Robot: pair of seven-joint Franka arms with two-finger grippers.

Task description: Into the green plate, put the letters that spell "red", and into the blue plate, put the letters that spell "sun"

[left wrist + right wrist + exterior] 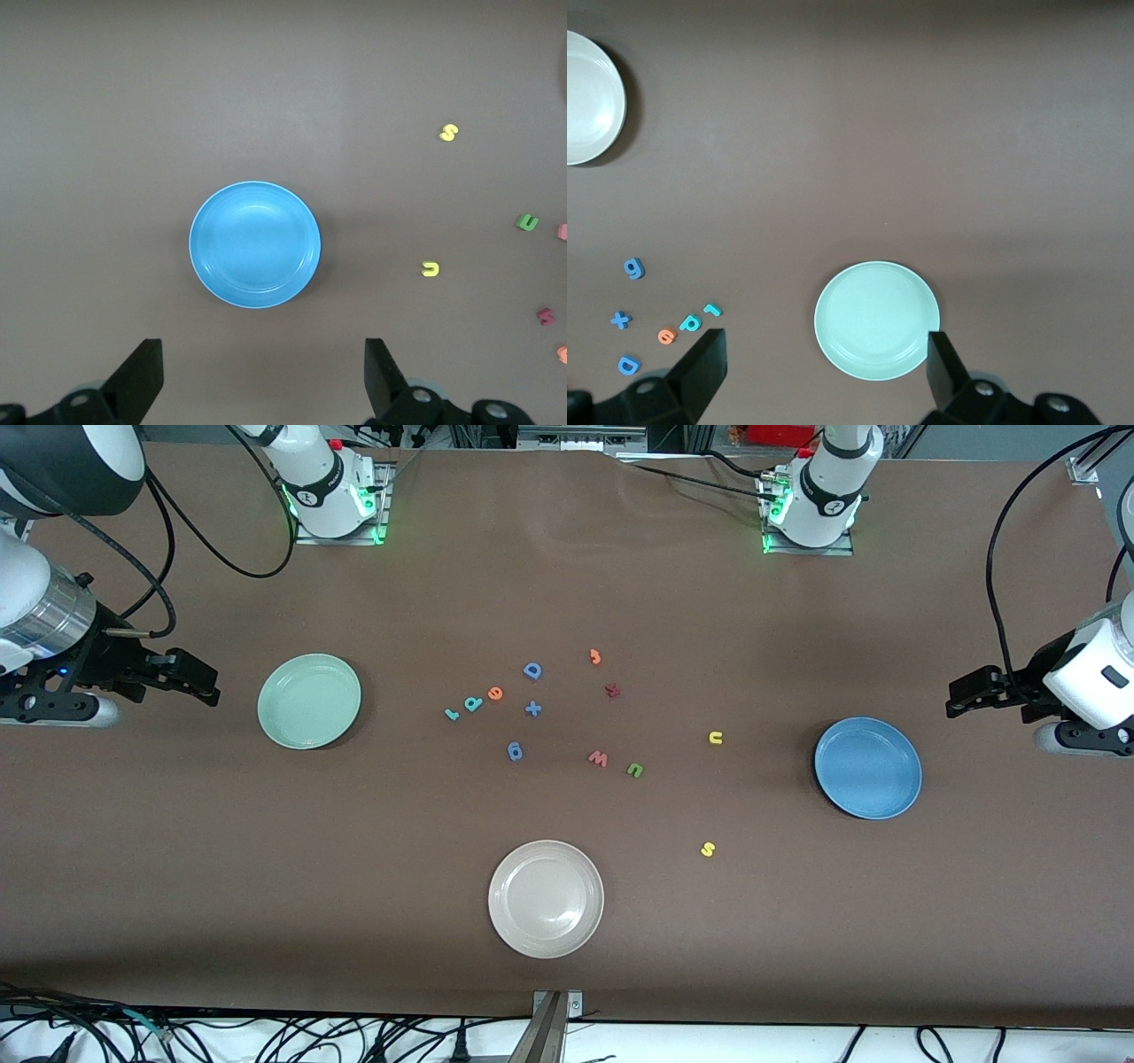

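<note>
The green plate (pixel 309 701) (pixel 877 320) lies empty toward the right arm's end of the table. The blue plate (pixel 868 768) (pixel 255 244) lies empty toward the left arm's end. Between them sit the teal r (pixel 452 714) (pixel 712 309), the teal d (pixel 473 703) (pixel 691 322) and the orange e (pixel 495 693) (pixel 666 336) in a row. The yellow u (pixel 715 737) (pixel 431 269), green u (pixel 634 770) (pixel 528 222) and yellow s (pixel 707 849) (pixel 448 133) lie scattered closer to the blue plate. My right gripper (pixel 202 682) (pixel 826 339) hangs open and empty beside the green plate. My left gripper (pixel 961 695) (pixel 263 350) hangs open and empty beside the blue plate.
A cream-white plate (pixel 546 898) (pixel 589 97) lies nearer the front camera than the letters. Other letters lie in the middle: a blue D (pixel 532 670), a blue x (pixel 532 708), a blue 6-like piece (pixel 515 751), an orange 3 (pixel 595 657), a red w (pixel 598 758) and a dark red piece (pixel 612 690).
</note>
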